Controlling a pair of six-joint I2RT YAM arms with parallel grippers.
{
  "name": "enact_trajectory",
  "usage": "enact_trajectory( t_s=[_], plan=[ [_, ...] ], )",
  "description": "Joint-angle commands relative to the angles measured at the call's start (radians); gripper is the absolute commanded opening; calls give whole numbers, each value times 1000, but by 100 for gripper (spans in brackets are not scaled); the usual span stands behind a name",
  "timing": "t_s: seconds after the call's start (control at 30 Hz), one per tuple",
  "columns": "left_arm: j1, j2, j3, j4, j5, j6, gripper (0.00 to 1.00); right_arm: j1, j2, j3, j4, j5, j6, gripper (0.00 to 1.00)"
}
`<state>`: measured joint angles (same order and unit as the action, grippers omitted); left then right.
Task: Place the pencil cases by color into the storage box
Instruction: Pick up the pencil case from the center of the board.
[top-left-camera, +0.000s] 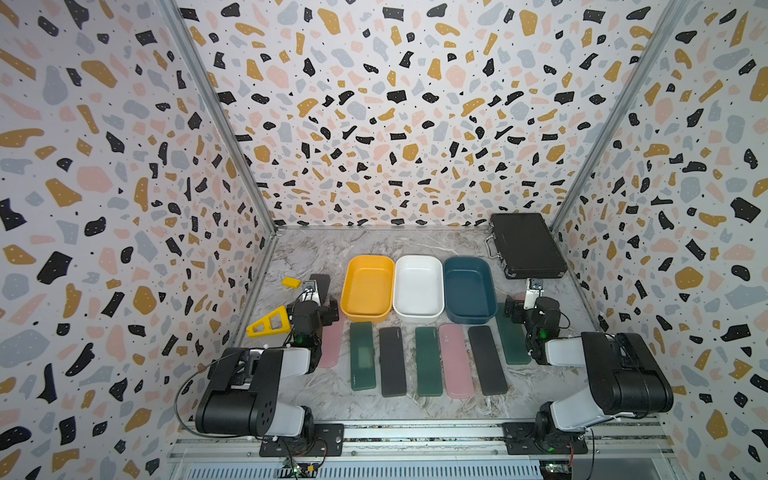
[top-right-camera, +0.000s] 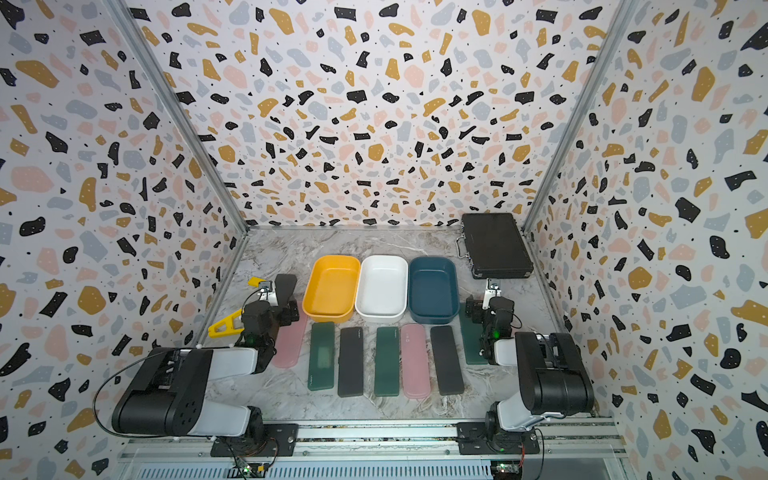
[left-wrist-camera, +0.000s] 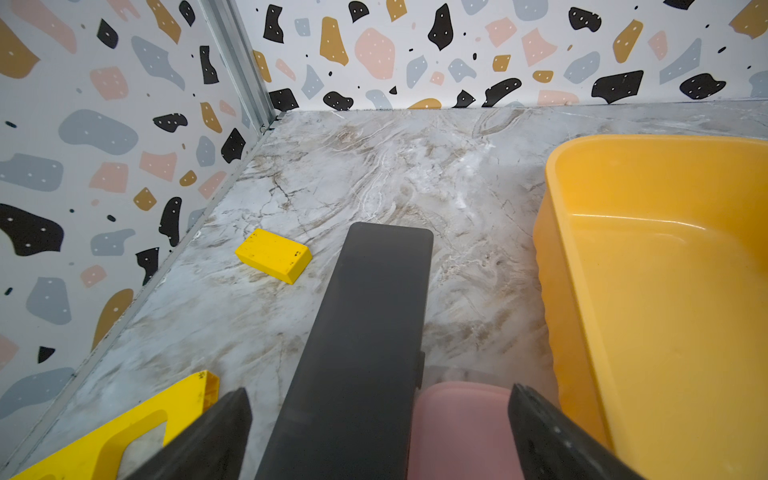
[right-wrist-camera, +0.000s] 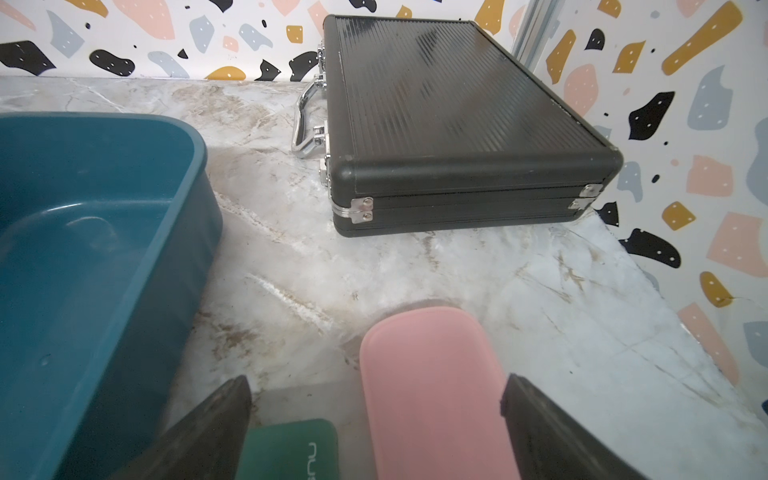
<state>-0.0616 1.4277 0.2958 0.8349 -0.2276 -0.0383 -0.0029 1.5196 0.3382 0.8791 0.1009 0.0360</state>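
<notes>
Marble tabletop (top-left-camera: 374, 243) lies open behind storage boxes (top-left-camera: 417, 286), briefcase (top-left-camera: 525, 245) filling one far corner.

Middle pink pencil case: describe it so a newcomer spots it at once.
Find the white tub and blue tub mid-table. In the row of flat cases on their near side, the pink case lies between a dark green case and a black case. It is the only pink one in full view.

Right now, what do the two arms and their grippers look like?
The left arm and right arm have bulky black joint housings joined by light grey links. Each wrist shows a small green light. A thin black cable loops off the left arm. The left gripper and right gripper have dark, matte, wedge-shaped fingers.
</notes>
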Motion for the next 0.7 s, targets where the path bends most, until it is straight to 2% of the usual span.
enact_trajectory(
  t_s=[0.0, 0.13, 0.23, 0.33, 0.5, 0.57, 0.67],
  plan=[
    [5, 4, 20, 36, -9, -4, 100, -4, -6, 21, -11, -1, 1, 100],
    [5, 4, 22, 35, -9, -5, 100, -3, -7, 21, -13, -6, 2, 100],
    [5, 2, 19, 36, -11, -4, 100, -6, -10, 18, -8, -6, 2, 96],
    [5, -22, 18, 36, -88, -23, 100, -5, -38, 27, -46, 31, 15, 95],
    [4, -188, 143, -333, -202, -83, 100, -5, -203, 77, -271, 110, 46, 95],
    [3, -234, 175, -408, -272, -124, 100, -5, -260, 119, -405, 145, 78, 95],
    [4, -307, 199, -481, -288, -150, 100, -5, -321, 191, -613, 160, 98, 94]
  ],
)
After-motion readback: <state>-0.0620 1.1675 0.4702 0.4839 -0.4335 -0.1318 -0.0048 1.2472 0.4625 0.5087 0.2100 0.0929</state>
